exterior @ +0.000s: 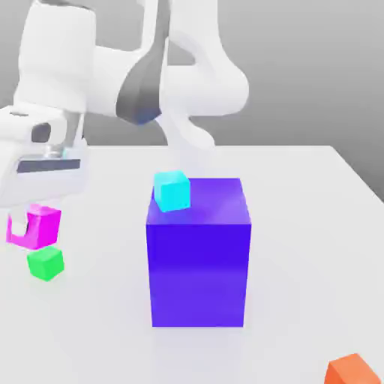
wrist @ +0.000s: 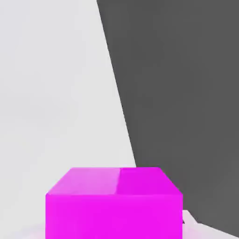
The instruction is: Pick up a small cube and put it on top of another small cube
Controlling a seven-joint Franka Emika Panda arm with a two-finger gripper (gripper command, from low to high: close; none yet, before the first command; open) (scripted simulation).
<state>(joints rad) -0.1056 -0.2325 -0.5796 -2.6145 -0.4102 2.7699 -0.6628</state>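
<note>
We are carrying the pink cube (exterior: 41,226), clamped in the tool (exterior: 34,225), high and off to the side of the green cube (exterior: 46,262) (not yet touching it). Next we should centre over the green cube, lower gently, then release.

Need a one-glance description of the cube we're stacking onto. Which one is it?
Start at the big blue-violet block mid-table, with a cyan cube on its top corner. Look to the exterior view's left, near the table edge: the small green cube sits on the table, in that view just below the magenta cube in the end effector. It is the only green thing.
</note>
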